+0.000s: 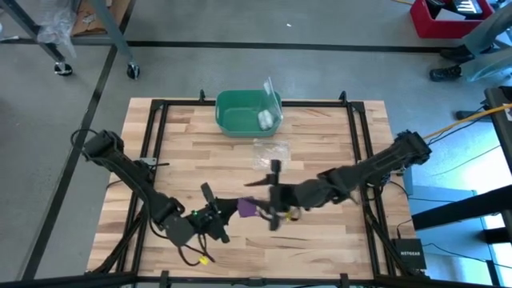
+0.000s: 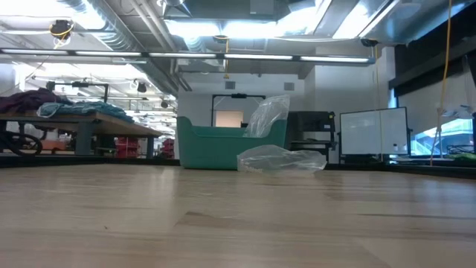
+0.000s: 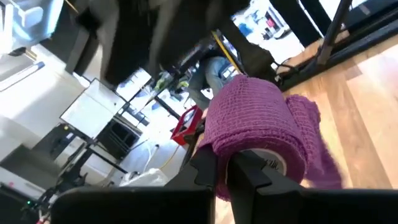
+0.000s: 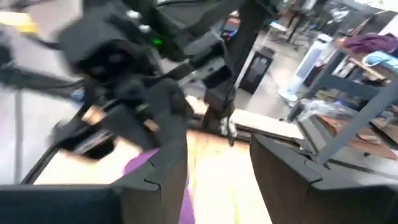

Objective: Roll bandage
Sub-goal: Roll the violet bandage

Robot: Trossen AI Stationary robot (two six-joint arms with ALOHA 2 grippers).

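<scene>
Purple bandage [image 1: 247,208] rolled and pinched near the front middle of the wooden table [image 1: 320,240].
Left gripper [image 1: 226,210] clenched on the roll's core, loose tail hanging beside it toward the wood. Right gripper [image 1: 274,210] just beside the roll, fingers [image 4: 163,163] spread apart, grasping nothing. Farther back: green bin [image 1: 240,116] with a white roll [image 1: 265,120] inside, clear plastic bag [image 1: 270,150] lying in front of it.

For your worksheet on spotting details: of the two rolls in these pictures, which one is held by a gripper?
The purple bandage: the left gripper is shut on it above the table's front middle. The white roll lies loose in the green bin, far from both arms.
</scene>
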